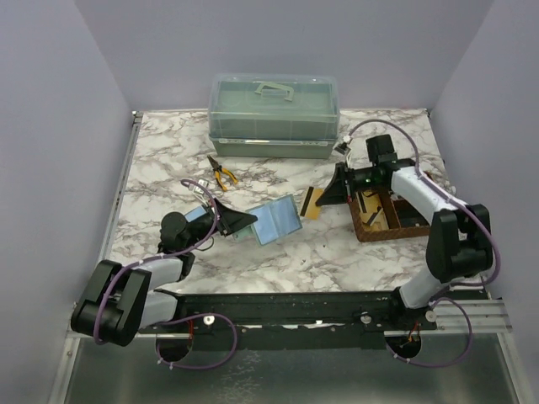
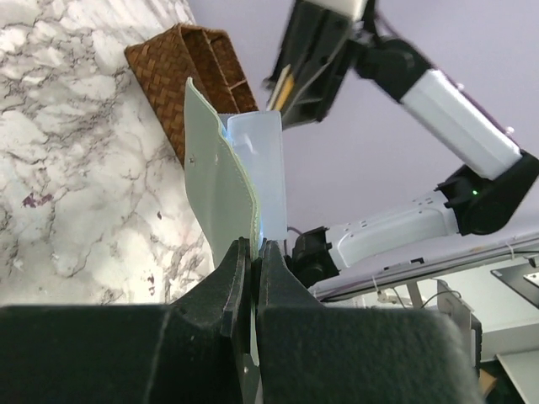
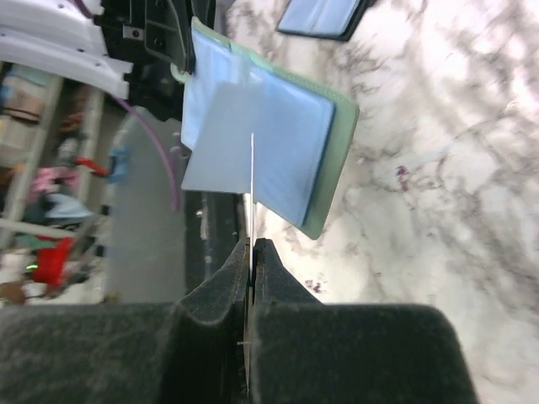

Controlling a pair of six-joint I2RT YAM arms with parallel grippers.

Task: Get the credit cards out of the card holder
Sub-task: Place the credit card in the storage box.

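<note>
The card holder (image 1: 275, 220) lies open near the table's middle, grey-green outside and blue inside. My left gripper (image 1: 242, 221) is shut on its left edge; in the left wrist view (image 2: 253, 251) the holder (image 2: 215, 181) stands up between the fingers. My right gripper (image 1: 327, 196) is shut on a tan/gold credit card (image 1: 310, 204), held just right of the holder and apart from it. In the right wrist view the gripper (image 3: 253, 246) pinches the card (image 3: 252, 189) edge-on, with the open holder (image 3: 290, 147) beyond it. Other cards lie in the basket's left compartment.
A brown divided basket (image 1: 383, 217) sits under the right arm. A grey-green lidded box (image 1: 274, 114) stands at the back. Orange-handled pliers (image 1: 222, 175) lie left of centre. A black-framed blue panel (image 1: 199, 214) lies by the left arm and also shows in the right wrist view (image 3: 324, 17).
</note>
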